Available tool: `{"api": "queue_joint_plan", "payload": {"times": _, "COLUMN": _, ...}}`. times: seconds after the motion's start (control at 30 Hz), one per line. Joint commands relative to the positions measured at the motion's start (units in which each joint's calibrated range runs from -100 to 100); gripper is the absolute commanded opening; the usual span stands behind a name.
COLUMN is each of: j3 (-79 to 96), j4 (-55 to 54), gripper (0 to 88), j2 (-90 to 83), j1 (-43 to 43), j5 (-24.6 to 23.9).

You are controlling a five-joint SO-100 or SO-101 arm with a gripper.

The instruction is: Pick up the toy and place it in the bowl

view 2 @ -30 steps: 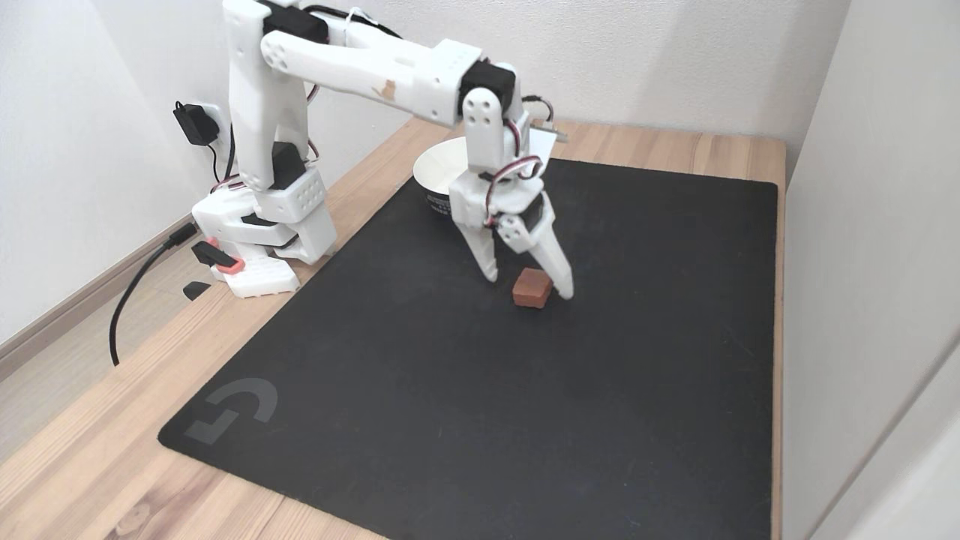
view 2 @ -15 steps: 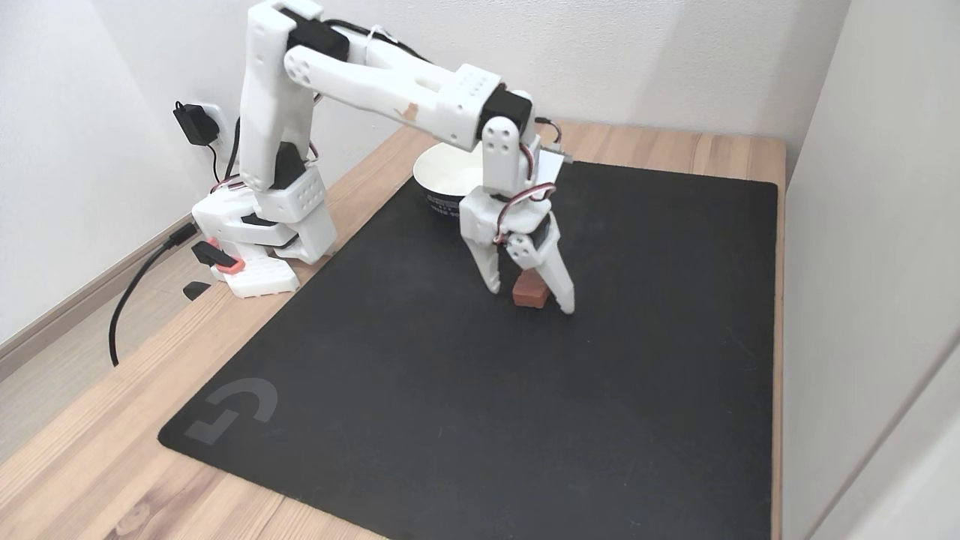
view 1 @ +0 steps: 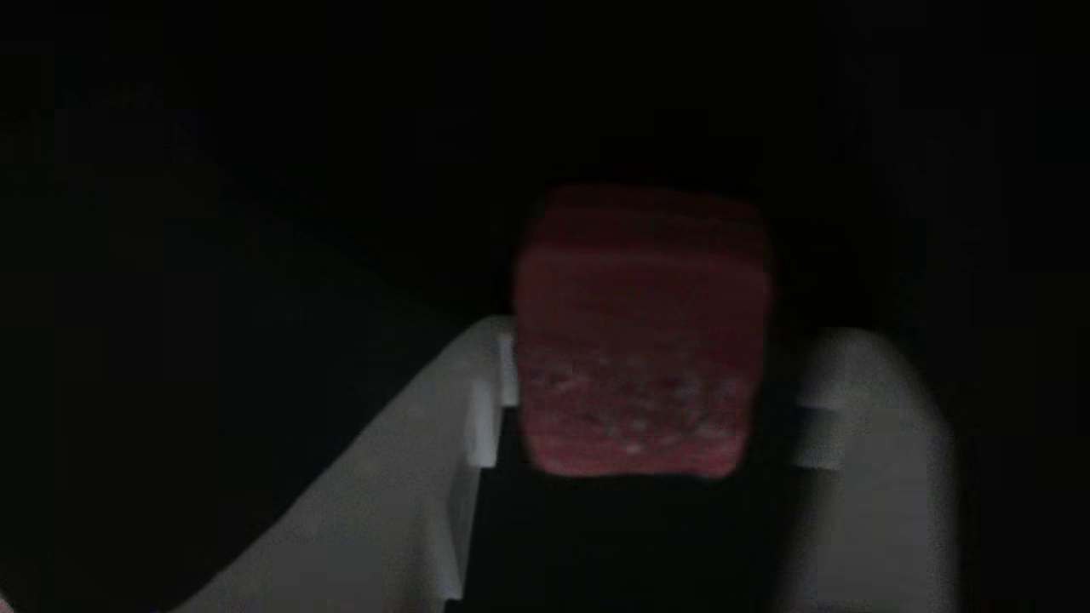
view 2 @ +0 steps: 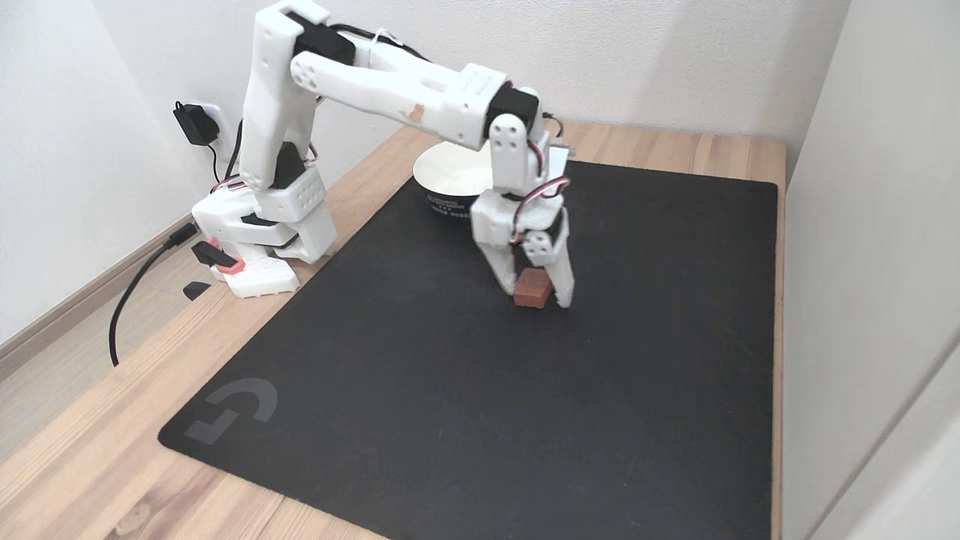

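Note:
The toy [view 2: 532, 288], a small dark red block, rests on the black mat [view 2: 465, 390] right of centre. My gripper [view 2: 537, 297] points straight down over it, the left white finger touching it, the right one still a small gap away and closing. In the other view the toy [view 1: 639, 340] looks dim and blurred, with whitish flecks low on its face, framed by the two white fingers [view 1: 409, 443] of the gripper [view 1: 656, 345]. The bowl [view 2: 448, 177], white inside and dark outside, stands on the mat's far edge just behind and left of the gripper, partly hidden by the wrist.
The arm's white base [view 2: 259, 240] is clamped at the table's left edge, with a black cable [view 2: 131, 289] and a wall plug [view 2: 193, 124] beside it. A wall [view 2: 862, 225] borders the table on the right. The mat's near half is bare.
The arm has reached a little further right and lowered. The fingers, wide apart a second ago, are closing in on the toy's two sides. The toy has barely moved.

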Motion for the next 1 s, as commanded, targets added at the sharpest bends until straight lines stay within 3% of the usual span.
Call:
{"api": "queue_joint_plan", "payload": {"times": 0.0, "j3": 0.7, "j4": -1.77, "gripper": 2.8, "j2": 0.25, "j1": 0.31, "j5": 0.35}}
{"api": "queue_joint_plan", "payload": {"times": 0.47, "j3": 1.51, "j4": -0.41, "gripper": 2.4, "j2": -6.01, "j1": -1.28, "j5": 0.4}}
{"api": "queue_joint_plan", "payload": {"times": 0.73, "j3": 12.78, "j4": 0.86, "gripper": 2.4, "j2": -26.68, "j1": -9.81, "j5": 4.63}}
{"api": "queue_joint_plan", "payload": {"times": 0.97, "j3": 30.89, "j4": -10.23, "gripper": 2.4, "j2": -40.6, "j1": -22.44, "j5": 8.18}}
